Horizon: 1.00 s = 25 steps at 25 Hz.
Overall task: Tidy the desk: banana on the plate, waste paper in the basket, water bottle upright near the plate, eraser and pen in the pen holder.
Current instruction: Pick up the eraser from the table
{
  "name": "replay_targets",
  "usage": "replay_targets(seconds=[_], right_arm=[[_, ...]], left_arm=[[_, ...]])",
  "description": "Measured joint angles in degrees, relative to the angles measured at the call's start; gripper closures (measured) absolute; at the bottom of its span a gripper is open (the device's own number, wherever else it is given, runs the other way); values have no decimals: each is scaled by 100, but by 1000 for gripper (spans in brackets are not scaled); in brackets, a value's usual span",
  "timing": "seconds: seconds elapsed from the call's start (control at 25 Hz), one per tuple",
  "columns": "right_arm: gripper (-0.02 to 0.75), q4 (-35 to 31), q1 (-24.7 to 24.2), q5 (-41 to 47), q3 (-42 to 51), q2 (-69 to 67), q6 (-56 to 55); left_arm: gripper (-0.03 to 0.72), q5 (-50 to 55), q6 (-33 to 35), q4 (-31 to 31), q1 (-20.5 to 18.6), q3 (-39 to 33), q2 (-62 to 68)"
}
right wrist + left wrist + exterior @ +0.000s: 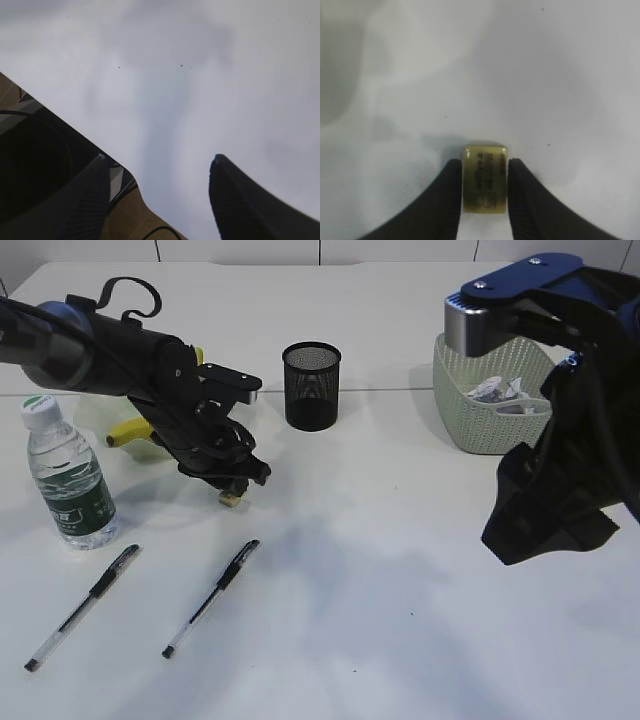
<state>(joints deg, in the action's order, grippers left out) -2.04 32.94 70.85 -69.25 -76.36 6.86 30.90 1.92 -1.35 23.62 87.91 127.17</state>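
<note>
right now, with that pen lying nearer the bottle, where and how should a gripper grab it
Grip the left pen mid-barrel, coming straight down from above, jaws closing across its width. It lies flat on the table, slanting from lower left to upper right, so align the jaws square to that slant. The water bottle stands close by.

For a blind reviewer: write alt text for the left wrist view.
A small yellowish eraser sits clamped between the two black fingers of the left end effector, over a plain white table. The print on the eraser is too blurred to read.
</note>
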Motion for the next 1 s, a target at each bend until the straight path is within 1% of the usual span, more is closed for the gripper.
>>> replay_targets(seconds=[0.44,0.6,0.72,1.0], right_arm=[[275,0,0,0,0,0,0],[275,0,0,0,0,0,0],[275,0,0,0,0,0,0],[275,0,0,0,0,0,0]], left_arm=[[468,105,0,43,0,0,-217],[392,44,0,43,0,0,-217],[349,-30,0,43,0,0,-217],[332,-48,0,43,0,0,-163]])
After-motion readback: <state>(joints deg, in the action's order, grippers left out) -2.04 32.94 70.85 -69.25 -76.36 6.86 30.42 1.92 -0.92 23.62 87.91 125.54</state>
